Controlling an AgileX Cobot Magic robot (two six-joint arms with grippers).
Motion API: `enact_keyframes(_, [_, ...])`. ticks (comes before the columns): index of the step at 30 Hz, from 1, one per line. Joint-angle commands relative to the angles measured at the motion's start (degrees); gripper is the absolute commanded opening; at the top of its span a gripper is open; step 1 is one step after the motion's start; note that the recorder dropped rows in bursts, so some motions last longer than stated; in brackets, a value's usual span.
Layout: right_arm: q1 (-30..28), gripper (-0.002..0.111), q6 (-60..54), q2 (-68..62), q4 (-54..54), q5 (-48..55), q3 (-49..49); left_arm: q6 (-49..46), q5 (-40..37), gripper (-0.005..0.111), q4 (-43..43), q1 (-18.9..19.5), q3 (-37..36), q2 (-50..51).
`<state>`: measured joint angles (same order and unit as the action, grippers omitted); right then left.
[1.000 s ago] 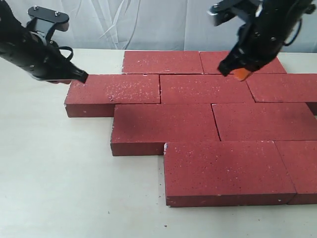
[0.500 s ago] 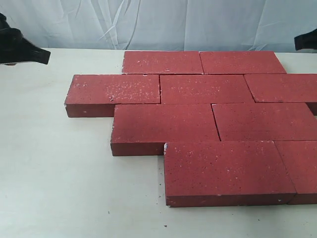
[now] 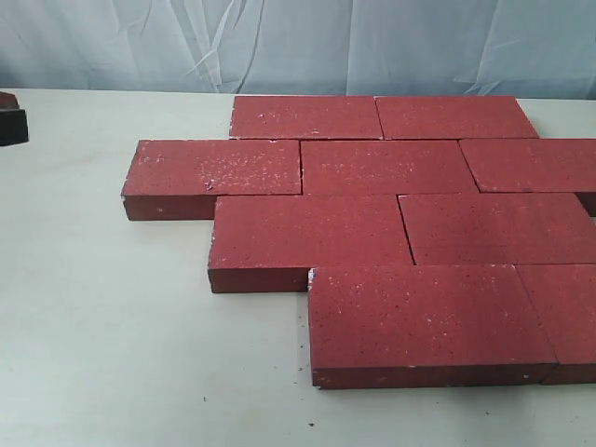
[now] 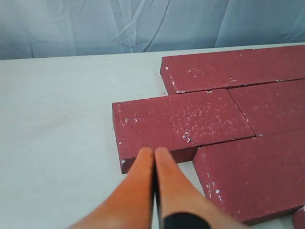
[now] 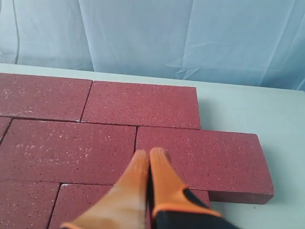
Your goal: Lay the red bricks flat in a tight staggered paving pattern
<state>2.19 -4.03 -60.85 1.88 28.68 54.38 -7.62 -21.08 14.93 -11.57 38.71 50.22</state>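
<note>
The red bricks [image 3: 356,167] lie flat on the pale table in four staggered rows, edges close together. The second row's left-end brick [image 3: 216,168] juts out to the left, and the front row's brick [image 3: 419,312] sits nearest the camera. In the left wrist view my left gripper [image 4: 154,151] is shut and empty, its orange fingers [image 4: 138,186] high above the table and well away from that left-end brick [image 4: 183,121]. My right gripper [image 5: 149,152] is likewise shut and empty, pointing from a distance toward the right-end brick [image 5: 200,160] of a back row. Only a dark bit of the left arm [image 3: 11,126] shows in the exterior view.
Bare table [image 3: 112,307] stretches to the left and front of the bricks. A pale blue cloth backdrop [image 3: 298,42] hangs behind the table's far edge. Some bricks run past the exterior view's right edge.
Both arms have pulled back from over the bricks, the left toward the left edge and the right out of the exterior view. The bricks have not moved.
</note>
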Motion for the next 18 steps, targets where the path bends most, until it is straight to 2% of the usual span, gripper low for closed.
enact_keyframes(1, [-0.4,-0.001,0.1,0.4,0.2,-0.6,-0.4,-0.1,0.6,0.000,0.7,0.0,-0.3,-2.8])
enact_keyframes(4, [-0.4,-0.001,0.1,0.4,0.2,-0.6,-0.4,-0.4,0.6,0.000,0.9,-0.5,-0.3,-2.9])
enact_keyframes(6, [-0.4,-0.001,0.1,0.3,0.2,-0.9,-0.4,-1.6,0.7,0.000,-7.7,-0.7,-0.2,-1.2])
enact_keyframes(9, [-0.4,-0.001,0.1,0.3,0.2,-1.0,-0.4,-1.6,0.6,0.000,-16.1,-0.7,-0.3,-0.9])
enact_keyframes(12, [-0.4,-0.001,0.1,0.3,0.2,-1.0,-0.4,-1.6,0.5,0.000,-17.2,-0.7,-0.5,-0.9])
enact_keyframes(18, [-0.4,-0.001,0.1,0.3,0.2,-1.0,-0.4,1.3,0.1,0.000,-21.1,-0.7,-2.8,-8.5])
